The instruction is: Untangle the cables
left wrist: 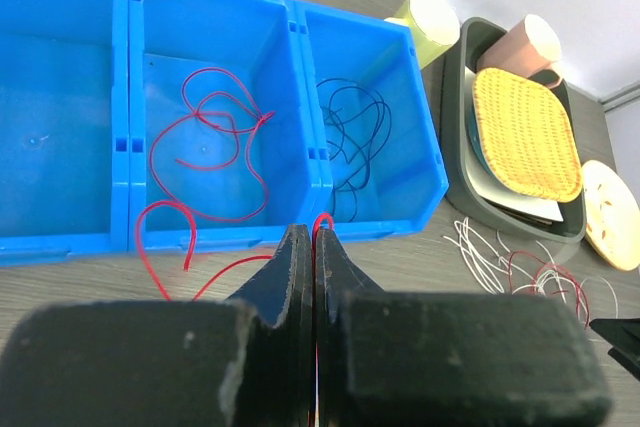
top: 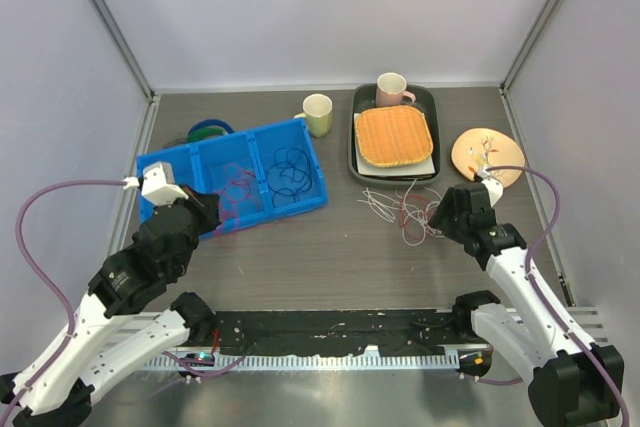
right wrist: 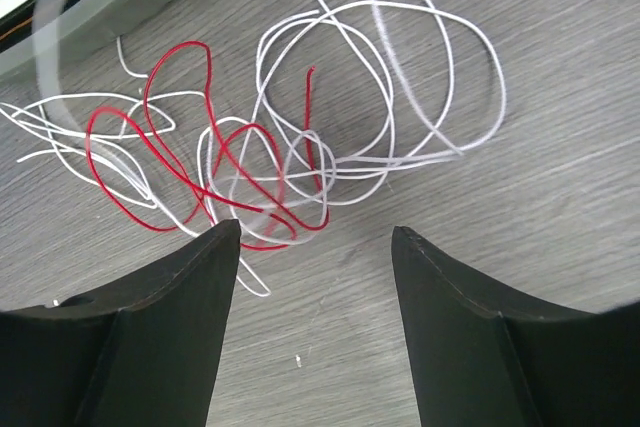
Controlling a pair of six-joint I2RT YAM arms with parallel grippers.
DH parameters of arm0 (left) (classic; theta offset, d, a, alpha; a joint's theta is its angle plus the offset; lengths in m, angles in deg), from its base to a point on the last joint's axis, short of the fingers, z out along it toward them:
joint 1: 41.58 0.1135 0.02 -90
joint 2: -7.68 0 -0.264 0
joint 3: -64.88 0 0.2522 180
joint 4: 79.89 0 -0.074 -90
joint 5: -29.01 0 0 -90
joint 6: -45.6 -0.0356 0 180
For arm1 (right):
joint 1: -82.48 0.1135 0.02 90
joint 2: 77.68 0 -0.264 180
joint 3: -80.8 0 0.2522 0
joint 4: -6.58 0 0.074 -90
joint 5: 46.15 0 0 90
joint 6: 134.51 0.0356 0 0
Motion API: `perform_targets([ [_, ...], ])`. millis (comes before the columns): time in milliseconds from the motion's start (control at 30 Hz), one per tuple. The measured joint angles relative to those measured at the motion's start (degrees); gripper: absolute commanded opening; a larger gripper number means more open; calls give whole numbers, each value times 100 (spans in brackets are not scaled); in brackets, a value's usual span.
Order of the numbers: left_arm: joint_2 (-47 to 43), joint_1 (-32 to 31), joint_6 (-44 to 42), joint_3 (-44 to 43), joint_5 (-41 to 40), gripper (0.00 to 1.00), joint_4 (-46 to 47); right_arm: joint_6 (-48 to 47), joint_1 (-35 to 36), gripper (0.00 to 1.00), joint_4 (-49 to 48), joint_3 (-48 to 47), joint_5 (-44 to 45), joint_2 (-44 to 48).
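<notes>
From above: left gripper (top: 212,213) at near wall of blue bin (top: 165,159), right gripper (top: 440,215) by the white/red tangle (top: 400,209). L wrist: jaws clamped on a red cable (left wrist: 322,217), dark cable (left wrist: 350,132) in bin's right-hand compartment. R wrist: jaws apart over the tangle, holding nothing

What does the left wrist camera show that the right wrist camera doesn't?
Left wrist only: the blue bin and the left pincer shut on a red cable. Right wrist only: the right pincer standing open. Both: the red-and-white cable tangle.
</notes>
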Motion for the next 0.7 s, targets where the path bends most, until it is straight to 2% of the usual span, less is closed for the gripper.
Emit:
perform_targets([
  [200, -197, 0, -83, 52, 42, 0, 44, -20, -2, 76, 140, 0, 48, 243],
  [233, -208, 0, -125, 52, 70, 0, 83, -44, -4, 83, 105, 0, -68, 308],
  [333, -192, 0, -190, 52, 175, 0, 177, -151, -4, 91, -216, 22, -531, 557],
  [533, 59, 0, -415, -70, 522, 0, 365, -271, -4, 92, -1307, 374, -1694, 960],
  [700, 632, 0, -710, -785, 518, 0, 492, -249, -4, 92, -2131, 813, -2131, 1051],
])
